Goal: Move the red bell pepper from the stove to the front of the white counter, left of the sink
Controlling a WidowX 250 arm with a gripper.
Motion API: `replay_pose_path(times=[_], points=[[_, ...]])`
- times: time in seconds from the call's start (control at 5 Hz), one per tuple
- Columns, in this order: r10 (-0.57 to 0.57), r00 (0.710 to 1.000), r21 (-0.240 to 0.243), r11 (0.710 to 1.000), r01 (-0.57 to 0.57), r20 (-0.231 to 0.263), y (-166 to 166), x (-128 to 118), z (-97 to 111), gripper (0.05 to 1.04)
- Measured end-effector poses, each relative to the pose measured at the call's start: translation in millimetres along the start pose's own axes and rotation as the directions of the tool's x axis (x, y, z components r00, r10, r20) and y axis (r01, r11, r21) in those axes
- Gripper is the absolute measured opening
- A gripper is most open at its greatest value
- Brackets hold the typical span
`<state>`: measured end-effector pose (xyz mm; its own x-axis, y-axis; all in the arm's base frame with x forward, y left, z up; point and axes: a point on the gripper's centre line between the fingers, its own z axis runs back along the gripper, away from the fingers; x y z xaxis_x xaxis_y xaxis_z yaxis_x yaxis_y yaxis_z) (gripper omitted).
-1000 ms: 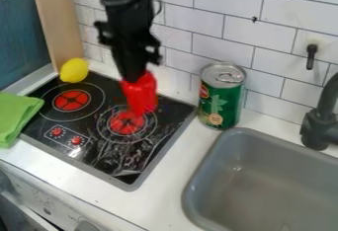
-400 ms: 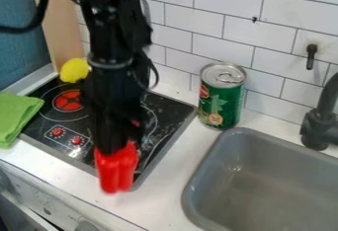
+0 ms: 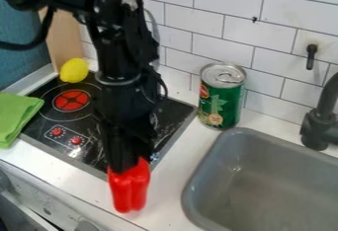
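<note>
White rectangular tiles (image 3: pixel 224 27) back the white counter (image 3: pixel 173 181); directly beneath the black gripper (image 3: pixel 129 168), near the counter's front, is one red, lobed, pepper-shaped object (image 3: pixel 130 188), its upper end grasped, fingers only as far apart as its top; also one yellow lemon-shaped object (image 3: pixel 74 70), one green metal can (image 3: pixel 221 99), one green cloth (image 3: pixel 17 114), one grey sink (image 3: pixel 264 180)

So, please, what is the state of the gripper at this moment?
Gripper: closed on a red, pepper-shaped object, which hangs below the jaws, at the front edge of the stove. Whether it touches the counter, I cannot tell.
</note>
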<state>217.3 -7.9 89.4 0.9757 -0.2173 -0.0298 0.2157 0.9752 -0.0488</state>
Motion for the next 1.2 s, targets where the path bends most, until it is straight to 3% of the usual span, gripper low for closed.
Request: replay_pose_path(times=[0.2,0.6,0.8,1.0,1.2], points=[[-0.041,0.999,-0.013,0.999,0.041,0.025,-10,6,-3,0.11],[-0.065,0.998,0.026,0.998,0.065,-0.005,-16,7,-11,0.152],[-0.046,0.999,0.046,0.998,0.046,-0.012,-13,5,-12,0.364],[-0.028,1.0,0.049,0.998,0.028,0.008,-13,0,-4,0.665],[0.004,0.996,0.038,0.999,-0.007,0.088,-10,-9,24,0.953]])
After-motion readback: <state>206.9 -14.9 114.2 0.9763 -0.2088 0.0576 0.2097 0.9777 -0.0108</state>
